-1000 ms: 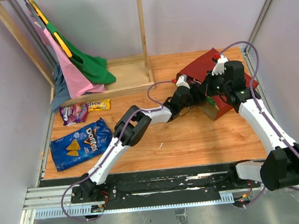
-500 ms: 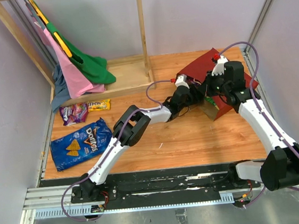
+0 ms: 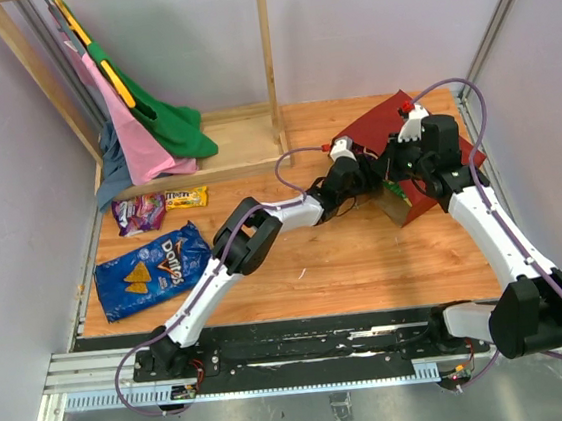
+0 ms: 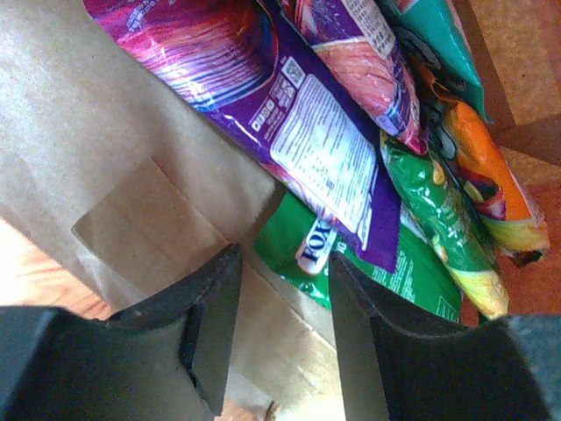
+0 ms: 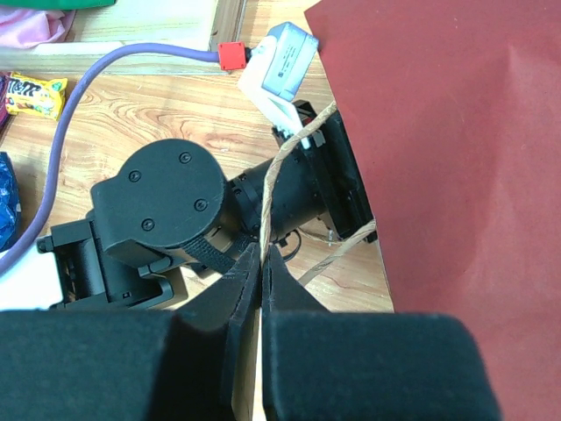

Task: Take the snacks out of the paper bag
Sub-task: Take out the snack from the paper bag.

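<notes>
My top camera looks down from above and behind over the whole tabletop [image 3: 367, 262]. Both wrist cameras sit close on the paper bag [image 3: 368, 129], the left one looking inside.

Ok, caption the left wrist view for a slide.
Open left gripper reaches into the paper bag toward a purple packet and green packet.

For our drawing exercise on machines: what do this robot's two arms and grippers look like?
Both the left arm and right arm have white tube-like links between bulky black joints. A purple cable loops along each, ending at a red plug. The left gripper and right gripper have flat matte black fingers.
</notes>
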Robot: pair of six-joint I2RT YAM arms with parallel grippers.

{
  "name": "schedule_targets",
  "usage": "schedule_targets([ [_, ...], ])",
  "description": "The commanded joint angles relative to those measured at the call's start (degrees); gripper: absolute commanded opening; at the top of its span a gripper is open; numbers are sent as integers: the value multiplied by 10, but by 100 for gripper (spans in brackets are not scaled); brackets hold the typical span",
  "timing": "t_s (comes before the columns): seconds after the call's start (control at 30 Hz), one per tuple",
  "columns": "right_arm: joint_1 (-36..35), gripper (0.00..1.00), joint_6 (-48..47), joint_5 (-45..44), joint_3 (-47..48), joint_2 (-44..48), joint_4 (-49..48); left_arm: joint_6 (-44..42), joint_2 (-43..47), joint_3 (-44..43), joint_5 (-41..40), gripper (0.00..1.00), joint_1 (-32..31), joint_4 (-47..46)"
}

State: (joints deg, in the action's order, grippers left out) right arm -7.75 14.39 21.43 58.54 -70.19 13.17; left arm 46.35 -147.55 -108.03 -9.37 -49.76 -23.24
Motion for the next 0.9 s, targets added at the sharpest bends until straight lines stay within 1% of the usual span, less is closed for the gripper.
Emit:
schedule_targets([
  [0.0, -13, 2, 5, 11, -5, 10, -7, 2, -45, -55, -7, 48, -3, 51],
  [0.17, -13, 2, 5, 12, -7, 9, -7, 14, -77, -101, 4, 47, -5, 70],
  [0.27, -12, 2, 4, 12, -6, 10, -7, 18, -81, -108, 11, 40, -8, 66],
  [0.4, -13, 2, 4, 12, -7, 10, -7, 20, -71, -97, 14, 15, -9, 56],
  [0.43, -13, 2, 4, 12, -7, 11, -7, 19, -65, -89, 13, 4, -9, 51],
  [0.47, -13, 2, 4, 13, -7, 11, -7, 19, -58, -76, 12, 1, -9, 44],
  [0.7, -13, 2, 5, 12, -8, 12, -8, 2, 5, 3, 4, 0, -9, -3],
  [0.77, -13, 2, 3, 10, -8, 15, -7, -7, 32, 39, 1, 1, -7, -26],
  [0.87, -12, 2, 2, 6, -9, 19, -6, -6, 93, 115, -4, 1, -4, -73],
])
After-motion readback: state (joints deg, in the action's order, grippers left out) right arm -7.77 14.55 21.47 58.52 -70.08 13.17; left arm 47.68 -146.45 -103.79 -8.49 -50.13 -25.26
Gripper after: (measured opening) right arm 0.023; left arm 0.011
